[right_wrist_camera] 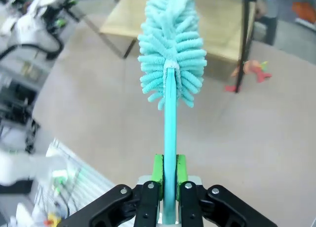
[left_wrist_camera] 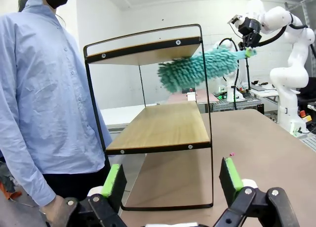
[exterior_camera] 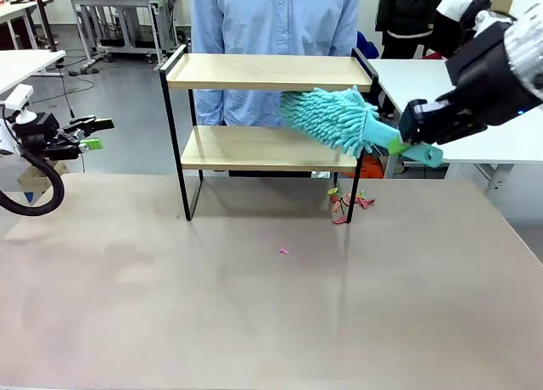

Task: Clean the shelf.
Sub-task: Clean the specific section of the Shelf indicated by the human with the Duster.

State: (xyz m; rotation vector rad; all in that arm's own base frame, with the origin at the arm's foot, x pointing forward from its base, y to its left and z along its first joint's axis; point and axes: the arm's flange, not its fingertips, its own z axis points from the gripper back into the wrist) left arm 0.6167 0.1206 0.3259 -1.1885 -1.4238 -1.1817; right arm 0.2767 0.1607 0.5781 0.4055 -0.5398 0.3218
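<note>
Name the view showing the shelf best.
Front view: the shelf stands face-on, both boards and legs visible. The left wrist view shows it obliquely from one end; the right wrist view catches a blurred board and one leg.

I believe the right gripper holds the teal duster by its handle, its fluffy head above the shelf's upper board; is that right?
Not quite: the right gripper holds the teal duster by its handle, but its fluffy head is below the upper board of the shelf, between the two boards, as the front view shows.

A lab: rows of white workbenches (exterior_camera: 25, 61) on grey floor (exterior_camera: 127, 119).
</note>
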